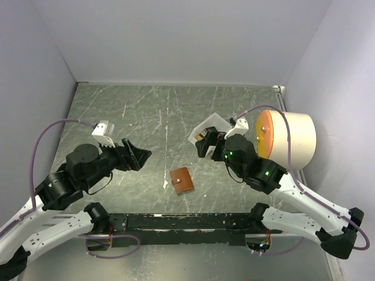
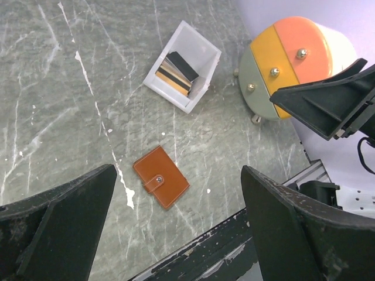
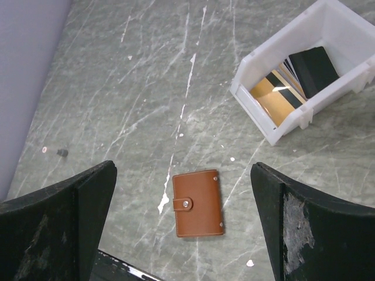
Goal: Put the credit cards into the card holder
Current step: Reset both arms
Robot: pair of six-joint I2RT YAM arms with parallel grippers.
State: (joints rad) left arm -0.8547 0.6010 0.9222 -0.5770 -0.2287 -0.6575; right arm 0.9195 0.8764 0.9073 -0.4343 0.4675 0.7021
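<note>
The card holder (image 1: 181, 180) is a brown wallet lying shut, its snap tab fastened, on the grey table between the arms. It also shows in the left wrist view (image 2: 160, 176) and the right wrist view (image 3: 198, 202). The credit cards (image 3: 273, 92), orange-yellow with a black one among them, stand in a small white tray (image 3: 253, 88); they also show in the left wrist view (image 2: 173, 75). My left gripper (image 1: 138, 154) is open and empty, above the table left of the wallet. My right gripper (image 1: 205, 143) is open and empty, hovering by the tray, which it partly hides.
A large cream drum (image 1: 290, 137) with an orange and yellow face lies at the right wall beside the tray (image 2: 186, 104). A black rail (image 1: 187, 221) runs along the near edge. Grey walls close in the left, back and right.
</note>
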